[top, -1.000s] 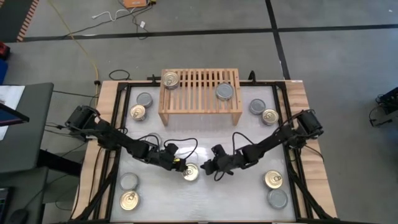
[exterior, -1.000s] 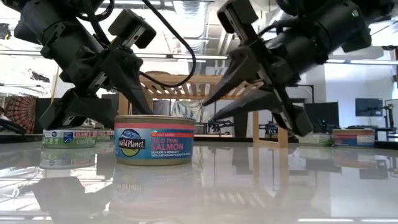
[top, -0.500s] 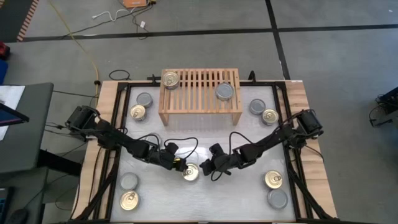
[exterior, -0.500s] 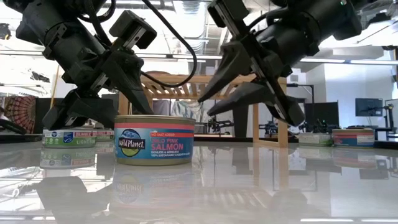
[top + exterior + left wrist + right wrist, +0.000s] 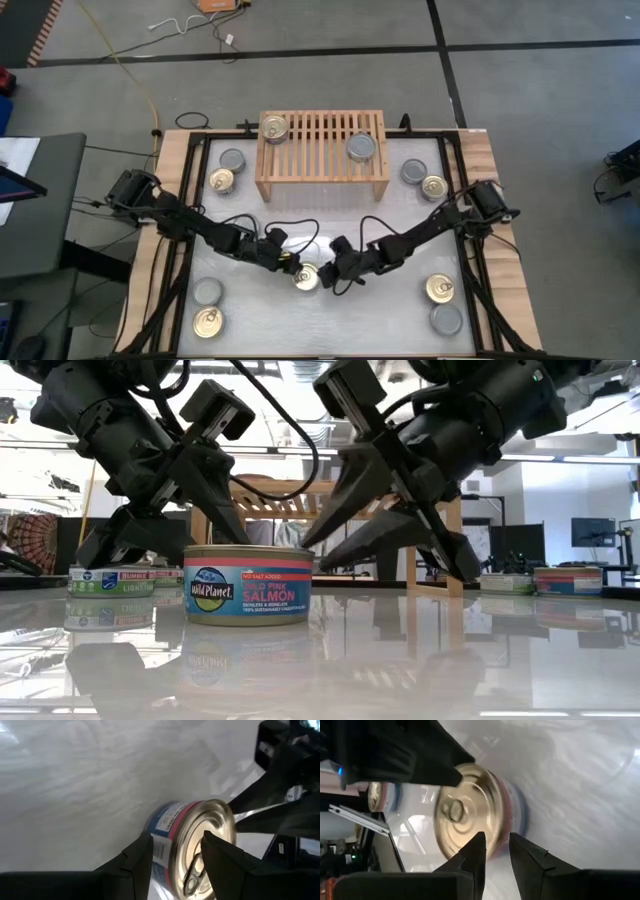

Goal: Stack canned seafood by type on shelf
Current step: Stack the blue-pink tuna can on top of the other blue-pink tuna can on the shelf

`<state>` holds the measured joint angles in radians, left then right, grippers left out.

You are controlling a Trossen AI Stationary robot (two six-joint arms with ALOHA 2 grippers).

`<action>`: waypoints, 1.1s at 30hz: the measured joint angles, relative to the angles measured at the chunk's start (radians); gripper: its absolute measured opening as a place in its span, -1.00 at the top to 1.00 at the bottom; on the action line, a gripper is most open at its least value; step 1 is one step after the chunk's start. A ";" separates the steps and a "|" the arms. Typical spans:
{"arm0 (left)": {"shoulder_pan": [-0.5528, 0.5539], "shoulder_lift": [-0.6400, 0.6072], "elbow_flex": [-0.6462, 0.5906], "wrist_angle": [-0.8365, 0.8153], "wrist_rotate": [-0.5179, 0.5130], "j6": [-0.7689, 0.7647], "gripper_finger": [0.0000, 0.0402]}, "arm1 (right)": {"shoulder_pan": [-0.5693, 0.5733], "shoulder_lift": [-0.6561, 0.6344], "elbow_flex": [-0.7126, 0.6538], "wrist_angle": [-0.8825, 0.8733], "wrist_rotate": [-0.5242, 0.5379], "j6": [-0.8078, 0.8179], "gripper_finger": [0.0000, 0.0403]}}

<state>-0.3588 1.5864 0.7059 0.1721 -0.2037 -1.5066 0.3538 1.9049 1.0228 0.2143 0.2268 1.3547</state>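
A salmon can point(image 5: 306, 277) with a gold pull-ring top and a blue and red label stands upright on the white table, near its middle. It also shows in the low view point(image 5: 248, 585). My left gripper point(image 5: 289, 265) is open right at the can's left side; the can point(image 5: 200, 840) shows just past its fingertips. My right gripper point(image 5: 330, 275) is open close to the can's right side, apart from it; its view shows the can's top point(image 5: 465, 807). The light-wood shelf point(image 5: 322, 165) stands at the far middle, with one gold-top can point(image 5: 273, 127) and one silver-top can point(image 5: 361, 147) on its slats. My left gripper has its open fingers point(image 5: 140, 855) slanting down, tips at the can's top rim; I cannot tell whether they touch it. The can stands flat on the table.
Loose cans stand around the table: two left of the shelf point(image 5: 226, 170), two right of it point(image 5: 423, 179), two at the near left corner point(image 5: 207, 307), two at the near right corner point(image 5: 443, 303). Both arms reach in low over the table's middle.
My right gripper has gone toward the table's left edge, closer to the salmon can, staying open. The can and my left gripper have kept still.
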 joint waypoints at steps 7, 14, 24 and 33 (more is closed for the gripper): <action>0.000 0.000 0.000 -0.001 0.012 -0.001 0.22 | -0.003 -0.001 0.001 -0.004 -0.004 0.000 0.44; 0.000 0.000 0.000 0.004 0.012 -0.004 0.22 | -0.003 -0.001 0.001 -0.028 -0.008 0.006 0.44; 0.000 0.000 0.000 0.018 -0.003 -0.008 0.22 | -0.024 0.046 0.008 0.035 -0.088 0.009 0.44; 0.000 0.000 0.000 0.028 -0.004 -0.007 0.22 | -0.032 0.043 0.007 0.053 -0.099 -0.025 0.44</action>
<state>-0.3588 1.5867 0.7059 0.2001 -0.2081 -1.5134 0.3221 1.9480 1.0298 0.2676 0.1280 1.3300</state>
